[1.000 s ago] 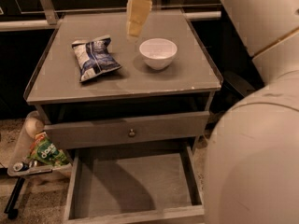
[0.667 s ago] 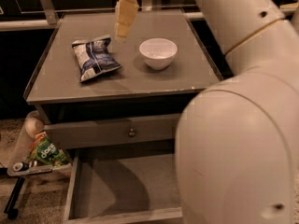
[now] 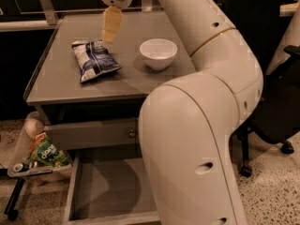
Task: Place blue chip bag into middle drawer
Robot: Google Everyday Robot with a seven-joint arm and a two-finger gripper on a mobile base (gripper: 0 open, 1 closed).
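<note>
One pincer (image 3: 109, 35), tip beside blue chip bag (image 3: 95, 61).

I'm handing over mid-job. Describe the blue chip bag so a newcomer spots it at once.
Find the grey cabinet top; the blue chip bag lies on its left half, left of the white bowl, with the pincer hanging above its far end. It is the only dark blue crinkled packet with white print; the green snack bag sits lower down, left of the cabinet.
</note>
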